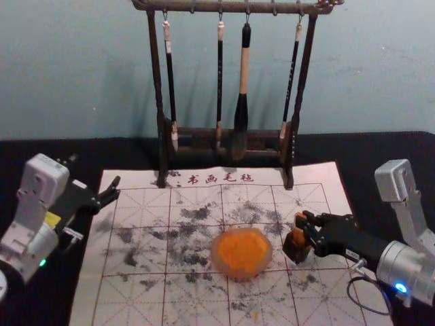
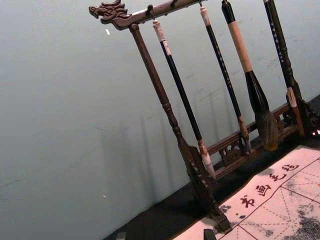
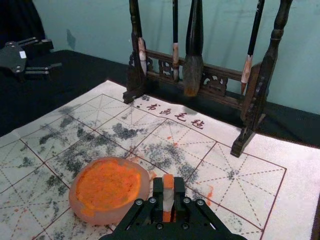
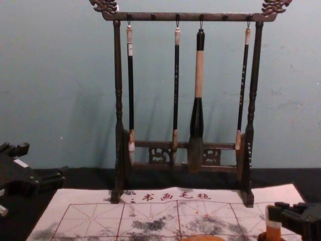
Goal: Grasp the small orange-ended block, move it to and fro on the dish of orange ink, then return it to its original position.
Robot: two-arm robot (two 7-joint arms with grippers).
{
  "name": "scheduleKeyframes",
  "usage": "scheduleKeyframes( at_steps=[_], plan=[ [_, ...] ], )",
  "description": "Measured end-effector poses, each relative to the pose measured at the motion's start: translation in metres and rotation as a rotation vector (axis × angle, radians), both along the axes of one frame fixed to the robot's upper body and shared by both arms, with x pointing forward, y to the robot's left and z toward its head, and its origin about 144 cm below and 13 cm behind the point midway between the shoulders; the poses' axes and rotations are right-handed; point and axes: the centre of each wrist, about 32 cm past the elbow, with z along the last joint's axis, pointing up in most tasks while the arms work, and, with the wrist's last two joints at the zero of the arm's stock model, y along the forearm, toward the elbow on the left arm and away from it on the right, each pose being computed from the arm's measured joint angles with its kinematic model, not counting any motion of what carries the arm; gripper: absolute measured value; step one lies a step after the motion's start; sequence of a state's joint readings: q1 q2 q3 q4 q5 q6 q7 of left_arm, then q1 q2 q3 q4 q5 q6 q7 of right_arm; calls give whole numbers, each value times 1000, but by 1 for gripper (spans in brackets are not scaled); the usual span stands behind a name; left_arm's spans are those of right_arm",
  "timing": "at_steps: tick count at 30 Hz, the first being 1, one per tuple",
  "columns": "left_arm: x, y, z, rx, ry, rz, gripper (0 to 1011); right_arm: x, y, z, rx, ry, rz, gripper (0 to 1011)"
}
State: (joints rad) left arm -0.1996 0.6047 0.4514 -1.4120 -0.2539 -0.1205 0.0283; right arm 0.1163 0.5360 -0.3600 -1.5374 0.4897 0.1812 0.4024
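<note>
Block (image 3: 168, 200) was upright in the right gripper (image 3: 168, 192), clamped between its fingers, to the right of the orange ink dish (image 1: 216, 252). Dark brown lump (image 1: 296, 248) was right under or against it; I couldn't tell if the block had cleared it. Main risk, my read: a sideways pull before lifting could have snagged the lump or twisted the block in the grip. Next: too low over the dish and the to-and-fro would have shoved it along or rucked up the printed sheet (image 1: 146, 292). Wet ink on the block could also have let it slip. Left gripper (image 1: 114, 190) sat idle, fingers apart, by the sheet's left edge; low collision risk.
</note>
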Motion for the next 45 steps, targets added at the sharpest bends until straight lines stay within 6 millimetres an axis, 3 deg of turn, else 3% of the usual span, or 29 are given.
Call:
scheduleKeyframes(
  at_steps=[17,29,45],
  plan=[
    [0,0,0,0,0,0,1001,-5,-4,10,7,-60,11,81],
    [0,0,0,0,0,0,1001,-8,1,18,84,-207,10,81],
    [0,0,0,0,0,0,1001,-1,38,-12,101,-293,116,81]
  ],
)
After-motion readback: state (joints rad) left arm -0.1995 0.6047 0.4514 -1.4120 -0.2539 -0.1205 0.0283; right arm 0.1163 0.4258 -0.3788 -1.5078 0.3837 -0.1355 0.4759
